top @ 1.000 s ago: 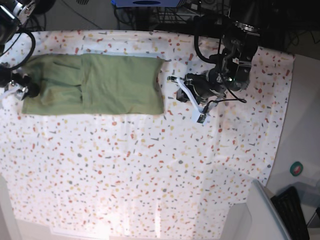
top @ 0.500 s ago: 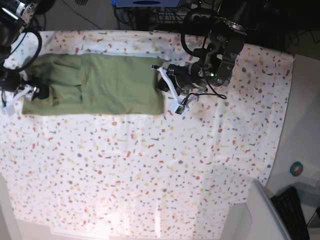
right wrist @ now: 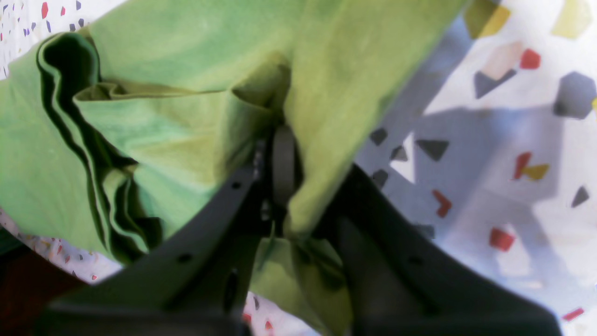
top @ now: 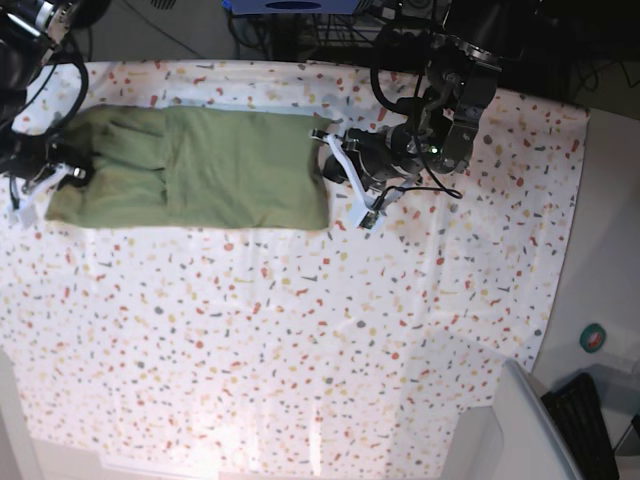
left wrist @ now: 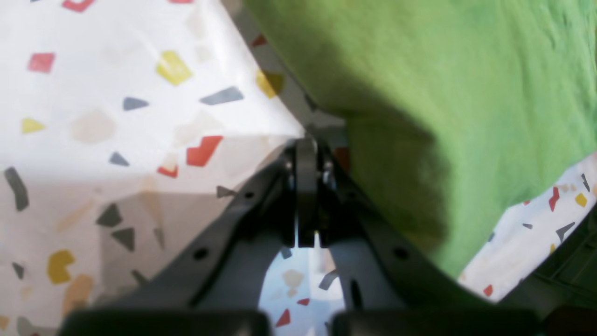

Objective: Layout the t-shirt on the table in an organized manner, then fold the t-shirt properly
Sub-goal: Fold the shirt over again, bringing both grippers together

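A: Currently, the t-shirt (top: 190, 170) lies at the far left of the table (top: 300, 350), folded into a long rectangle. Soft olive cotton, matte, lightly creased. Left end is bunched into layered folds; the right wrist view shows several stacked edges curling there (right wrist: 93, 140).

B: Table surface?

A: White cloth, speckled with angular red, yellow, grey and tan flecks, a few shallow wrinkles. It hangs over the right edge.

B: Anything unclear?

A: Neck label not visible in any view. Base view cuts off the upper part of both arms. Wrist views are soft in focus; fingertips are partly buried in cloth on the right arm's side.

B: Right gripper (right wrist: 284, 186)?

A: At the shirt's left end. Jaws nearly together, with a fold of green fabric pinched between them; cloth drapes over one finger (right wrist: 396, 261).

B: Left gripper (left wrist: 305, 186)?

A: Jaws fully together, nothing between them. Tip sits just beside the shirt's right edge (left wrist: 345, 121), over bare tablecloth. I cannot tell whether it touches the fabric. In the base view it lies near the shirt's right end (top: 352, 175), black cable looped alongside.
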Controlling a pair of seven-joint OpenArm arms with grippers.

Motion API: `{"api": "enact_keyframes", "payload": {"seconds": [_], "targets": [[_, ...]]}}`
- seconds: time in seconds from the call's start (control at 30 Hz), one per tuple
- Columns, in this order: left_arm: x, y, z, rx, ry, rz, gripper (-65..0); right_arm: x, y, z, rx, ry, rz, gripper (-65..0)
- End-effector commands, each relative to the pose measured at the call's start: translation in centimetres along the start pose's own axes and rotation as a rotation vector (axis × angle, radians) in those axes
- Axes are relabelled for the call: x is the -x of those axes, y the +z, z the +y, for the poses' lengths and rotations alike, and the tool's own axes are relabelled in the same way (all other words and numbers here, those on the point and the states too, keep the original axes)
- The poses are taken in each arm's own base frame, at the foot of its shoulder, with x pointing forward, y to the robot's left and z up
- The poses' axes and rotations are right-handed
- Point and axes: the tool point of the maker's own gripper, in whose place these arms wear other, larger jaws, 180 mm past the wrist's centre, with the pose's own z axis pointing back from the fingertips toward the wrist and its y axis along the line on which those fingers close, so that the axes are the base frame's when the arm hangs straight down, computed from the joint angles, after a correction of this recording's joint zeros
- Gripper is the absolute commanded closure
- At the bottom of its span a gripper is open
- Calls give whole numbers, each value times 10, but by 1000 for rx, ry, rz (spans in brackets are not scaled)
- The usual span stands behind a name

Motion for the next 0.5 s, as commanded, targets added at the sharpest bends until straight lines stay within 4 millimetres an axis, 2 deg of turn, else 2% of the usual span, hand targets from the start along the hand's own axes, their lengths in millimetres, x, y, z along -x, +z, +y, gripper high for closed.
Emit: {"api": "enact_keyframes", "payload": {"seconds": [0.0,0.1,0.27,0.4,0.47], "targets": [[-12,0,-6,13,-17,-29,0,-25,16,-4,29,33,-57,0],[-16,-4,-19,36,-4,-39,0,-30,33,-2,96,36,-79,0],[-22,-11,-39,72,12,-55,0,-40,55,29,132,134,-146,0],[-32,-13,-49,92,14,-74,0,-35,67,52,154,133,-148,0],[-30,-16,-59,109,-9,-63,0,-33,68,71,148,147,-153,0]]}}
